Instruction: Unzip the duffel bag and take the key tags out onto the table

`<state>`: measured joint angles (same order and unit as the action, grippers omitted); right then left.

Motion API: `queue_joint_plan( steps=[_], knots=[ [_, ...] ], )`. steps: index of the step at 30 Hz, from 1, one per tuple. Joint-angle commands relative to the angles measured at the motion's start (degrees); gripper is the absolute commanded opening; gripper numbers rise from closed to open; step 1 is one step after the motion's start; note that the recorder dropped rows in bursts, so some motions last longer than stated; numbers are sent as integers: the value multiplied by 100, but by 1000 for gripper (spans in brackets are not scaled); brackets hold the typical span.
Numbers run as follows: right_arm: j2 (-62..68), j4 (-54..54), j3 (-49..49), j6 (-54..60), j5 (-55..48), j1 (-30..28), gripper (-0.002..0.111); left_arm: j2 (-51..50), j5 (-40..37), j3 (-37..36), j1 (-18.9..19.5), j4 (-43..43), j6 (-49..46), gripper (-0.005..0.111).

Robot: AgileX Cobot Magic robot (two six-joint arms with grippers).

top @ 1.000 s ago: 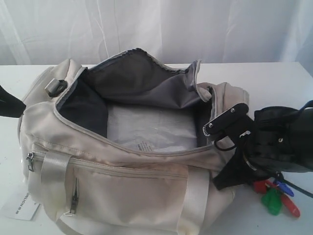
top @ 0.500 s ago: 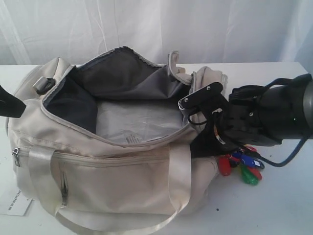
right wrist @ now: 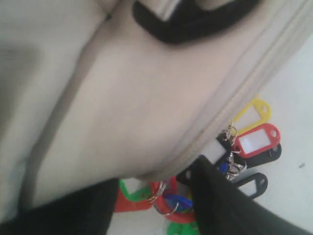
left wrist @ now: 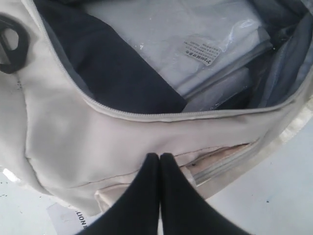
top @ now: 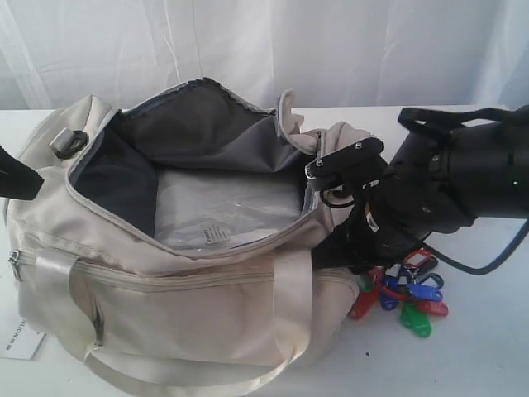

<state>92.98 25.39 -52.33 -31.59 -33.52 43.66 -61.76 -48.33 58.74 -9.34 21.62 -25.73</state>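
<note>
A: Exterior: duffel bag (top: 190, 306) unzipped, key tags (top: 405, 291) on the table (top: 488, 356) by its right end.
B: Left wrist: left gripper (left wrist: 160, 164) pinched shut at the bag's near side.
A: Right wrist: right gripper (right wrist: 156, 178) parted over the tags; a ring could snag a finger on lifting away.

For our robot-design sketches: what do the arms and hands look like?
The left hand has two smooth, tapering black fingers. The right arm is bulky, rounded and black, with a looping black cable and a flat bracket with silver screws.
</note>
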Motion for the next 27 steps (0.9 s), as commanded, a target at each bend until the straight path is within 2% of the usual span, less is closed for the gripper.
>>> queue_joint_plan(
  steps=[1, 7, 9, 10, 11, 12, 15, 27],
  knots=[
    [-534, -488, -30, 483, -88, 26, 62, 47, -97, -26, 1, 153, -13, 0],
    [-1934, -501, -102, 582, -663, 26, 62, 47, -30, -26, 1, 153, -13, 0],
    [-2484, -501, -102, 596, -746, 26, 50, 47, 107, -26, 1, 195, -13, 0],
    [-2836, -574, -47, 892, -707, 26, 23, 47, 137, -26, 1, 322, -13, 0],
    [-2973, -646, -10, 1091, -651, 26, 9, 47, 176, -26, 1, 458, -13, 0],
    [-3297, -799, 118, 1427, -482, 26, 1, 47, 309, -26, 1, 774, -13, 0],
    [-3779, -697, 308, 1641, -51, 26, 0, 47, 386, -26, 1, 1149, -13, 0],
    [-4153, -705, 308, 1593, -113, 26, 0, 47, 417, -26, 1, 941, -18, 0]
  ],
)
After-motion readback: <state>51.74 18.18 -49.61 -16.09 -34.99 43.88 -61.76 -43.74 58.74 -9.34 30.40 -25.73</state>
